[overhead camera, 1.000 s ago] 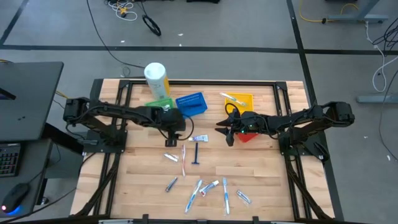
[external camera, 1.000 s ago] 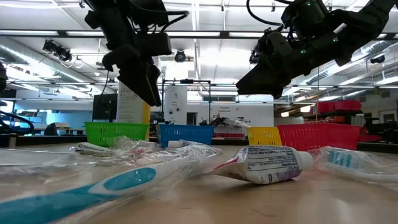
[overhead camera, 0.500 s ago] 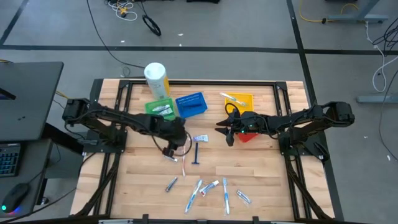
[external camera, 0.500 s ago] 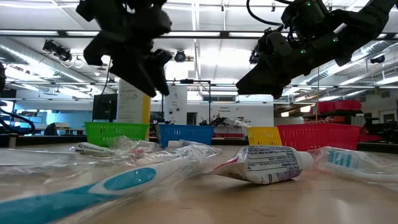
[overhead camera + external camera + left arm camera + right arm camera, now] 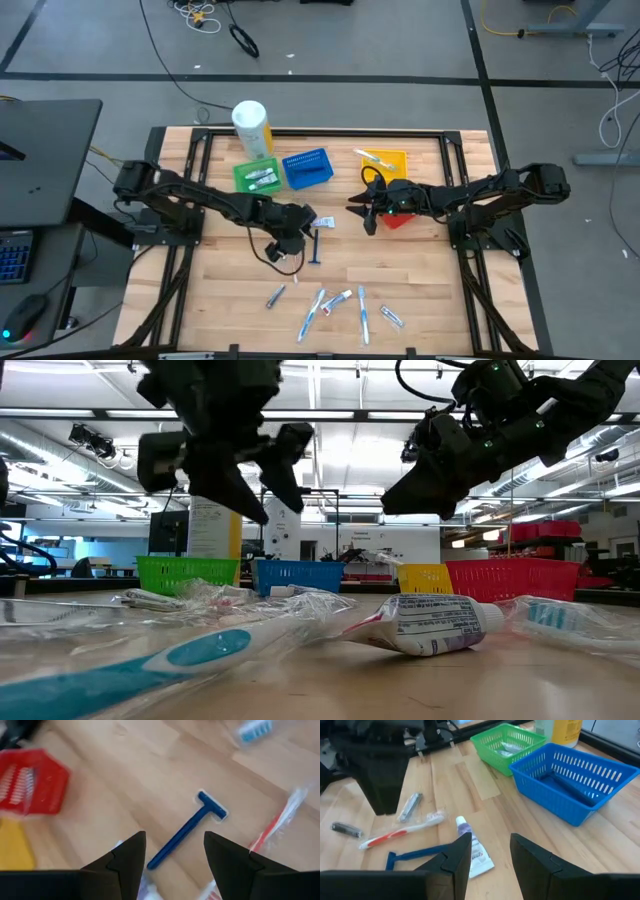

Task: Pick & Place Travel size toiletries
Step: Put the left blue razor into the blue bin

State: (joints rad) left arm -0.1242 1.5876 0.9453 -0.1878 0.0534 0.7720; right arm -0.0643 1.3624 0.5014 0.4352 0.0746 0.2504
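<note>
Several travel toiletries lie flat on the wooden table: a dark blue razor [image 5: 316, 246] [image 5: 187, 831], a small white tube [image 5: 322, 222] [image 5: 475, 853], a red-and-white toothbrush [image 5: 277, 822] [image 5: 400, 833], and more tubes and blue toothbrushes [image 5: 337, 304] near the near edge. My left gripper [image 5: 300, 232] [image 5: 175, 855] hovers open and empty above the razor, fingers either side of its handle in the wrist view. My right gripper [image 5: 365, 216] [image 5: 490, 855] waits open and empty above the table, right of the tube. The green basket [image 5: 258, 176] holds small items.
A blue basket [image 5: 307, 167] and a yellow basket [image 5: 385, 161] stand along the far side, and a red basket [image 5: 402, 216] sits under my right arm. A large white-and-yellow bottle [image 5: 251, 127] stands behind the green basket. Bare wood lies right of the razor.
My left gripper has moved from beside the green basket toward the table's near-right, to a spot over the razor, and has turned about on the way. My right arm has kept still. No toiletry on the table has shifted.
</note>
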